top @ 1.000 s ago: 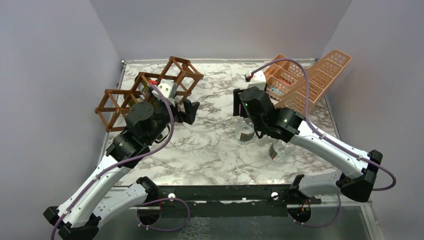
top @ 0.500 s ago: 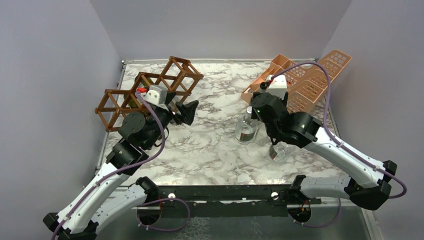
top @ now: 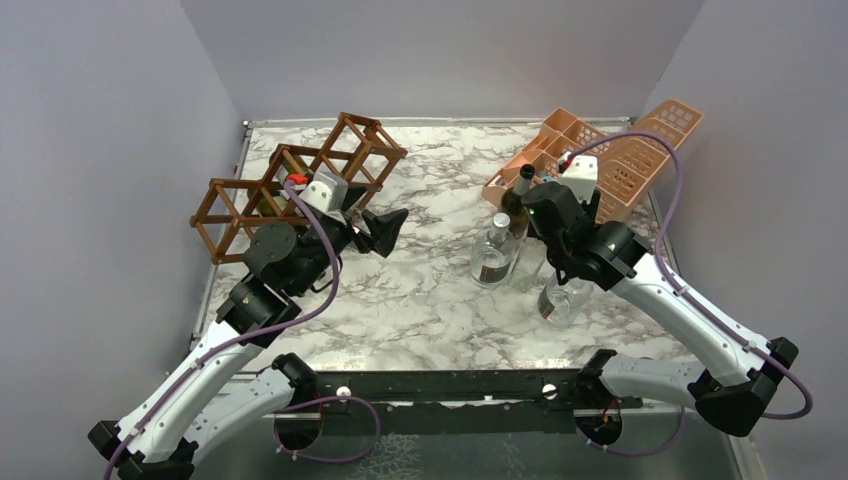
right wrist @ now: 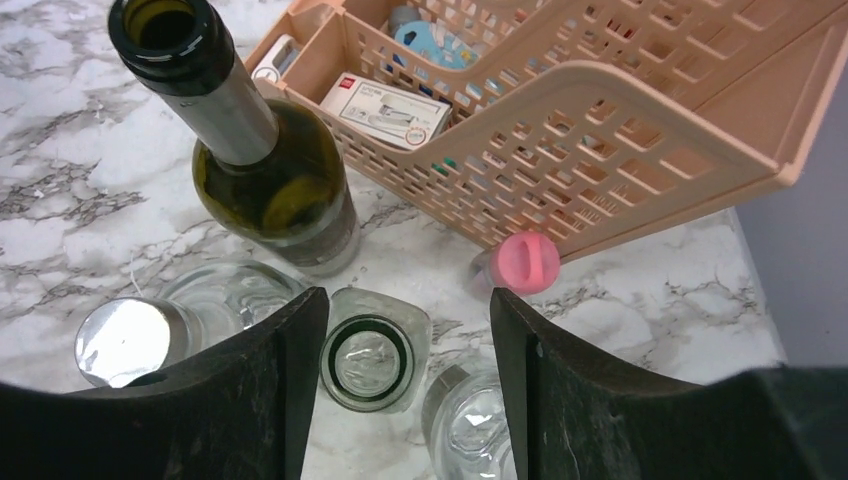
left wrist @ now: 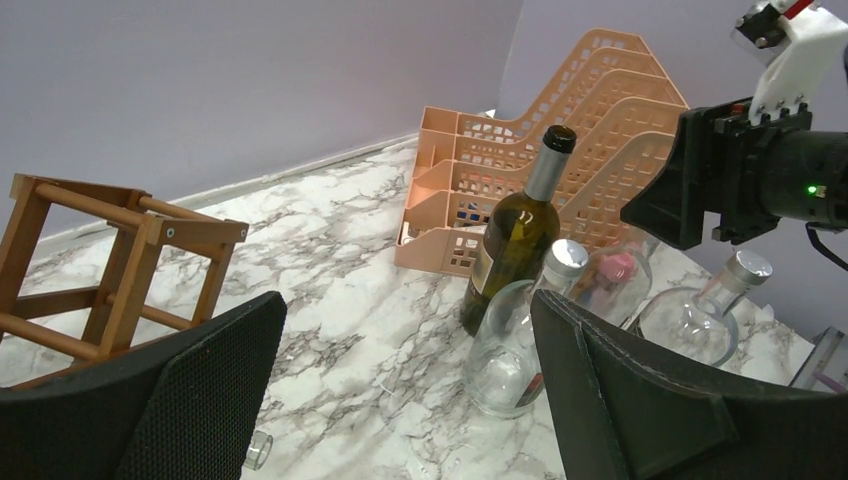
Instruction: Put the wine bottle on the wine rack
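Far left on the marble table (top: 420, 290): the wine rack (top: 300, 180), a brown lattice of diamond cells, set diagonally along the left wall. Just right of it, the left gripper (top: 385, 228), held above the tabletop and turned toward the bottles, jaws spread wide, gripping nothing and touching nothing. In the left wrist view, one end of the rack at the left edge beside the black fingers (left wrist: 200, 400), and the bottles well apart on the far side. Further right, a clear bottle with a silver cap (top: 493, 250), standing. Just behind that, the wine bottle (top: 517, 200): dark green, upright on the marble, mouth open, close beside the front of the peach plastic basket (top: 610, 165), well apart from the wine rack. Right beside it, the right gripper (right wrist: 405, 305), slanting, nearer level than straight down, over a cluster of clear bottles, jaws about half apart and clamped on nothing. Below the gap between its fingers, in the right wrist view, a small open-mouthed glass bottle (right wrist: 372, 360); contact with it impossible to tell. Wine bottle outside those jaws, just beyond the left-hand fingertip in that view. Beyond the other fingertip, a pink-capped bottle (right wrist: 528, 262) against the basket.
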Robot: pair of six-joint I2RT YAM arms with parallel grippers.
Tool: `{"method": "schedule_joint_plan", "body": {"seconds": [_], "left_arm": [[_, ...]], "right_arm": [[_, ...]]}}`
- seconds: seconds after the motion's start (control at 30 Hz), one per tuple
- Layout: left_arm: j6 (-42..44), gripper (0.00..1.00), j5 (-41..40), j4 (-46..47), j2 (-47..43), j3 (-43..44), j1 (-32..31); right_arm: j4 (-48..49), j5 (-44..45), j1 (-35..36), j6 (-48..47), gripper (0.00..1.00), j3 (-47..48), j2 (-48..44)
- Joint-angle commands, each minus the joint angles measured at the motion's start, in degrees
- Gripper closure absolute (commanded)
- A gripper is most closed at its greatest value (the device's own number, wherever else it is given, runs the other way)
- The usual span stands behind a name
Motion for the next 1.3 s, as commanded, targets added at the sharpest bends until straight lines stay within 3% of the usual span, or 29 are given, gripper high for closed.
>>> {"method": "schedule_joint_plan", "body": {"seconds": [0.0,0.4,0.53,0.73,0.93,1.27], "left_arm": [[0.9,0.01,2.3,1.5,-0.3,-0.2,0.0],[1.1,0.01,2.7,1.7,0.9,-0.5,0.0],[1.1,0.01,3.3,1.3,1.3,-0.5,0.0],[1.3,0.01,5.6,0.3,3.0,-0.5,0.0],[0.7,0.07,6.4,0.7,5.1,-2.2,0.0],[0.6,0.01,22.0,10.1,7.7,-11.6,0.0]], "right_arm": [[2.7,-5.8,-2.0,0.0,0.39,-2.4,-0.6],[3.9,-10.7,-2.3,-2.7,0.69,-4.7,-2.2],[3.1,-14.2,-2.3,-6.6,0.85,-3.1,-2.9],[0.1,-21.4,-2.2,-11.6,0.97,0.6,-4.1],[-0.9,-31.4,-2.2,-14.3,0.99,3.1,-4.8],[10.0,-48.9,-2.2,-17.1,0.99,-1.8,-4.7]]}}
